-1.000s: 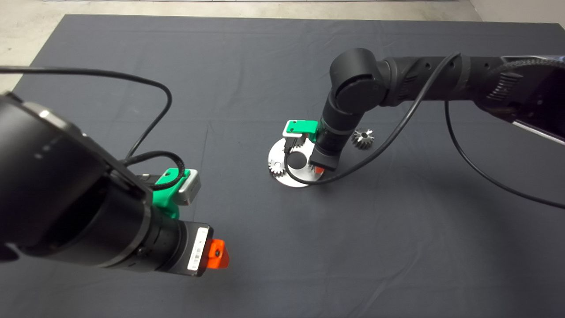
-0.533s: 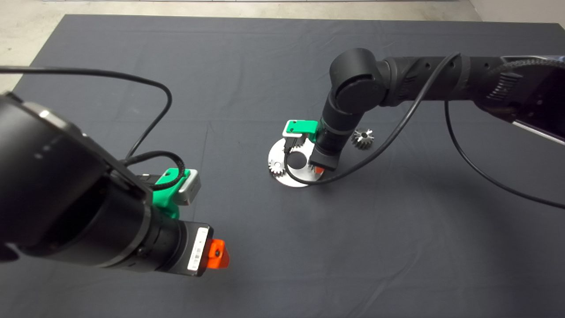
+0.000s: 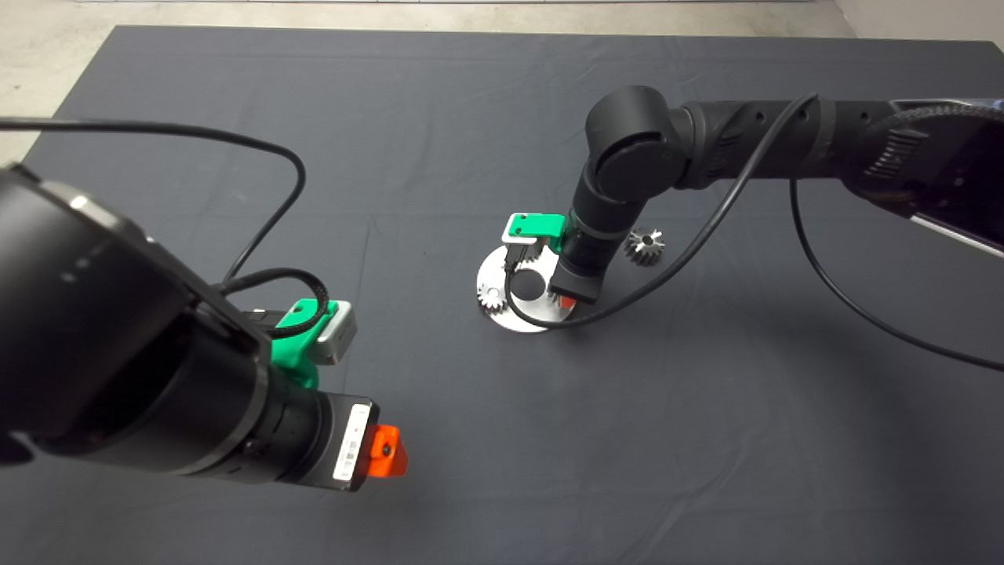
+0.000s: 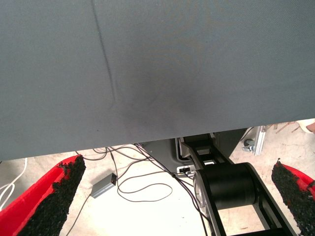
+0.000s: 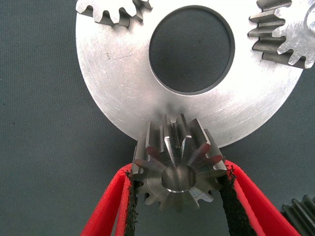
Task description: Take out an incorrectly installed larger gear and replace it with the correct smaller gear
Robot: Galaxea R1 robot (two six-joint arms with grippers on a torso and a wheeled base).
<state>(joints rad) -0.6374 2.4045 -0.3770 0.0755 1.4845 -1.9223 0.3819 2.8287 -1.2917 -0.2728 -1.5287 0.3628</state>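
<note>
My right gripper [image 5: 179, 201] is shut on the smaller gear [image 5: 179, 169], a shiny silver gear with long flared teeth. The black pads press its teeth on both sides at the rim of the round silver plate [image 5: 123, 83]. In the head view the right gripper [image 3: 570, 297] points down at the plate [image 3: 522, 318] and hides this gear. The larger gear [image 3: 645, 246], silver with a black centre hole, lies on the mat just right of the plate. Its edge shows in the right wrist view [image 5: 302, 214]. My left gripper [image 3: 384, 453] hangs open and empty over the mat's front left.
Two pale short-toothed gears [image 5: 115, 11] [image 5: 288, 32] sit on the plate beside its large centre hole; one also shows in the head view [image 3: 492, 297]. A black cable [image 3: 706, 227] hangs from the right arm. The left wrist view shows the mat's edge and floor cables [image 4: 142, 182].
</note>
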